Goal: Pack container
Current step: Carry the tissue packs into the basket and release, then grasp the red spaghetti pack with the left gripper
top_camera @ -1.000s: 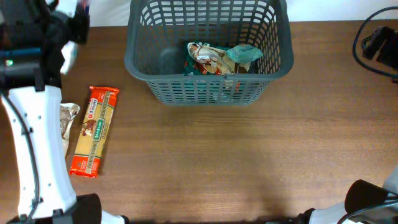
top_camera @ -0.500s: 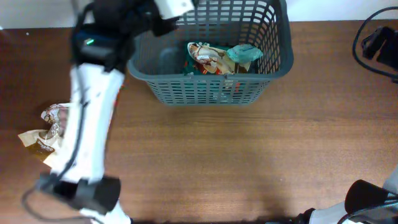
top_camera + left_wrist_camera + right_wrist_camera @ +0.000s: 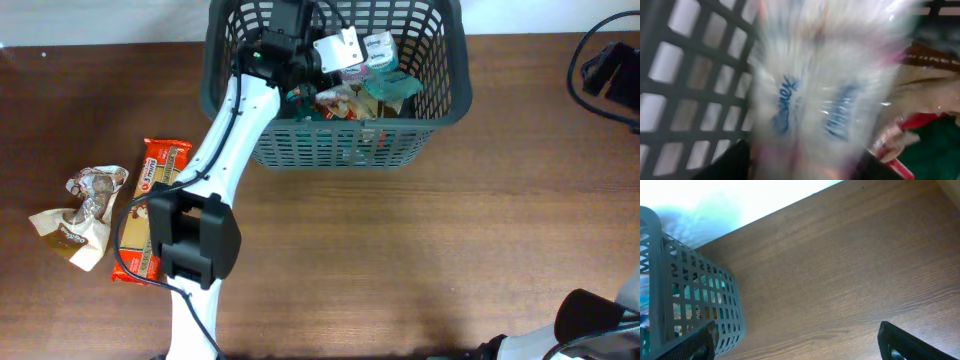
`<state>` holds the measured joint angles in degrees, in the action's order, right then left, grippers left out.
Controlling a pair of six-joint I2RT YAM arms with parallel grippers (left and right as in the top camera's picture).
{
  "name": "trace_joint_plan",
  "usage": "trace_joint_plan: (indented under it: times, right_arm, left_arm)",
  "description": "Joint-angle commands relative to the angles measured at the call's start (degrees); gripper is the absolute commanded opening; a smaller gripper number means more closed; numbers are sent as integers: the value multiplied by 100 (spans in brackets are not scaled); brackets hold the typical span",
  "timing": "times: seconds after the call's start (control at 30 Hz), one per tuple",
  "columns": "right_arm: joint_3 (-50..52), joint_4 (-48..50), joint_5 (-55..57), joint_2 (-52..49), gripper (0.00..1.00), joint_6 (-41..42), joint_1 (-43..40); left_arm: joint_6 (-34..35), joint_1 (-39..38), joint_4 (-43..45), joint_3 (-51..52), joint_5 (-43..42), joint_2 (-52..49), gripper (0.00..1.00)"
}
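Fingers [image 3: 892, 342] of my right pincer [image 3: 797, 345] stand spread wide with nothing between them, over the counter [image 3: 400, 250] at its far right corner. Further out on the left lie an orange pasta pack [image 3: 152, 210] and, just beside it, a crumpled wrapper [image 3: 80, 212]. At the far edge sits the container [image 3: 440, 112] with snack packs [image 3: 385, 88] in its base; inside its rim my left pincer [image 3: 352, 50] is letting go of a clear pack with blue lettering [image 3: 810, 95], blurred
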<state>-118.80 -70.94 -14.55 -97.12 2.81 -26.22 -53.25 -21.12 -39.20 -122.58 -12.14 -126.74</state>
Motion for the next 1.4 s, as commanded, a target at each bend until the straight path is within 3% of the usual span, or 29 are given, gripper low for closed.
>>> trace_joint_plan:
  times: [0.0,0.1,0.17,0.33,0.37,0.57,0.7,0.9,1.03,1.17,1.37]
  right_arm:
    - [39,-4,-63,15,99,7,-4]
    - [39,-2,-63,15,99,7,-4]
    - [39,-2,-63,15,99,7,-4]
    - [39,-2,-63,15,99,7,-4]
    - [39,-2,-63,15,99,7,-4]
    - [39,-2,-63,15,99,7,-4]
    - [39,-2,-63,15,99,7,-4]
    - [39,-2,-63,15,99,7,-4]
    - [39,-2,-63,15,99,7,-4]
    - [39,-2,-63,15,99,7,-4]
    - [39,-2,-63,15,99,7,-4]
  left_arm:
    - [713,-87,42,-420,831,323,70]
    - [1220,-68,-328,-962,1213,503,93]
    - [1480,-20,-734,-1427,1394,638,99]
    - [1976,188,-2216,-2553,1840,986,99]
    - [2153,363,-2894,-2809,1969,1130,99]
    - [2739,1255,-4693,-2879,2096,1362,99]
    - [3224,1961,-5224,-2726,1884,1362,99]
    - [3224,2931,-5187,-1128,1132,1613,96]
    - [3222,3501,-4433,833,1082,1875,96]
    - [3180,3917,-3713,2114,1084,1875,97]
    - [2955,4170,-3010,2959,1080,1875,98]
